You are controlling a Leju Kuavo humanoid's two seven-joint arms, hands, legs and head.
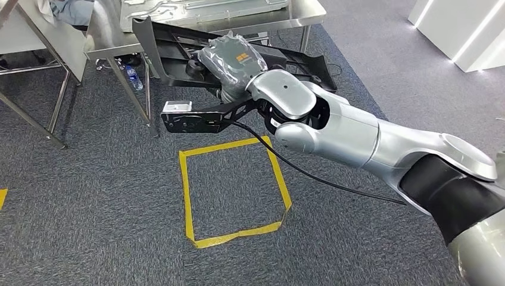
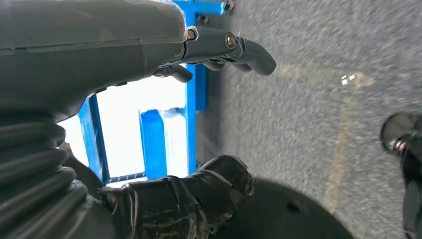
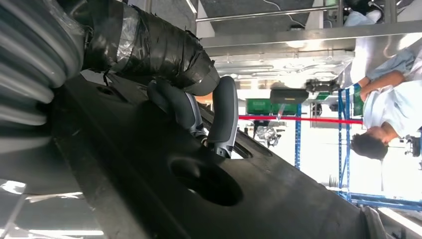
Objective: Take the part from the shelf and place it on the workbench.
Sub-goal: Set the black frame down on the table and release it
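Fingers (image 3: pixel 221 117) of the right hand (image 1: pixel 235 62) clamp the long black moulded plastic part (image 1: pixel 178 56), apparently carrying it towards the steel tabletop (image 1: pixel 298 15); left hand (image 2: pixel 149 45) hangs slack, fingers apart, holding nothing.

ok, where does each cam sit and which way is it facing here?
Head: high on the body, facing forward and down at the carpet, taped square and workbench; right arm reaching, right hand holding the black part.
Left wrist: behind the left hand, facing carpet and a blue frame; fingers apart, holding nothing.
Right wrist: behind the right hand, facing along the black part toward the workbench.
Shared: head and right wrist show the black part.
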